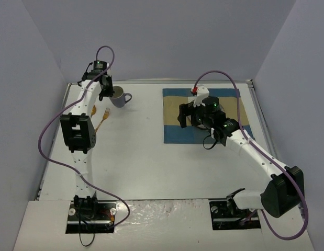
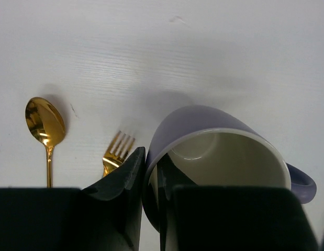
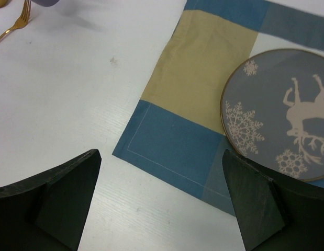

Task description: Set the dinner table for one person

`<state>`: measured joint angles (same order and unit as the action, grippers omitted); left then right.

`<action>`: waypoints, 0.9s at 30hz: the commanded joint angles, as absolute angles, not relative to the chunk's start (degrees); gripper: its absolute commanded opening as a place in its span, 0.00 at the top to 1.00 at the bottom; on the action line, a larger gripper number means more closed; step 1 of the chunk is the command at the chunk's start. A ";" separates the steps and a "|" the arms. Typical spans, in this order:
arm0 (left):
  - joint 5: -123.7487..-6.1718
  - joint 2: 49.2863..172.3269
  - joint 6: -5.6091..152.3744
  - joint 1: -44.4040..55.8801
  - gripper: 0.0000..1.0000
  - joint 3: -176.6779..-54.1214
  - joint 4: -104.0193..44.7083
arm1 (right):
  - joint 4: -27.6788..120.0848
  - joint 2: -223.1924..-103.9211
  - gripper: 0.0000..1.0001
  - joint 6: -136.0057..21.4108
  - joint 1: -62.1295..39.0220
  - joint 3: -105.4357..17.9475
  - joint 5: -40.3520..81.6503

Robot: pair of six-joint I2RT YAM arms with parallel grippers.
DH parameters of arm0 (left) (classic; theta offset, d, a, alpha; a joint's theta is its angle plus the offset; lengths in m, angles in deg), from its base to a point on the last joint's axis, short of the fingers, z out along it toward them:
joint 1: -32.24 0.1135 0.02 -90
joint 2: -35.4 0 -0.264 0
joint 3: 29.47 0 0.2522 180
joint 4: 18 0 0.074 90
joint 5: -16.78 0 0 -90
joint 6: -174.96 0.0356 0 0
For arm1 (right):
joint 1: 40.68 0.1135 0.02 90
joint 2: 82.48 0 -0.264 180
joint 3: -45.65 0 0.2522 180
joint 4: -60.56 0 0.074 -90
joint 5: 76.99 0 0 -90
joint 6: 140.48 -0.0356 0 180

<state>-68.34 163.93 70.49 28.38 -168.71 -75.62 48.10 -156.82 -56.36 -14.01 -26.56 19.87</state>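
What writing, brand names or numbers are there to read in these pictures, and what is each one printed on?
None: no word, number or brand can be read in any view.
plate: only pictures, a white reindeer and snowflakes, no lettering.
mug: plain, no label shows.
placemat: plain blue and tan blocks, no tag in view.

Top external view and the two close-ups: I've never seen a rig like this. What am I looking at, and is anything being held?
The left arm and right arm are robots bolted to a white table, filmed from above; the close-ups come from a camera on each wrist. The left pincer is shut on the rim of a purple mug, beside a gold fork and spoon. The right pincer is open and empty, over a blue-and-tan placemat with a reindeer plate.
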 commanded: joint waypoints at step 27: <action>-74.02 134.41 77.05 -1.63 1.00 -157.31 -85.42 | 42.01 -163.18 0.30 -35.67 1.78 -39.09 25.13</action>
<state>-72.88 138.84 76.86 0.17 -154.17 -87.17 40.36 -162.31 -37.22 1.16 -35.86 26.64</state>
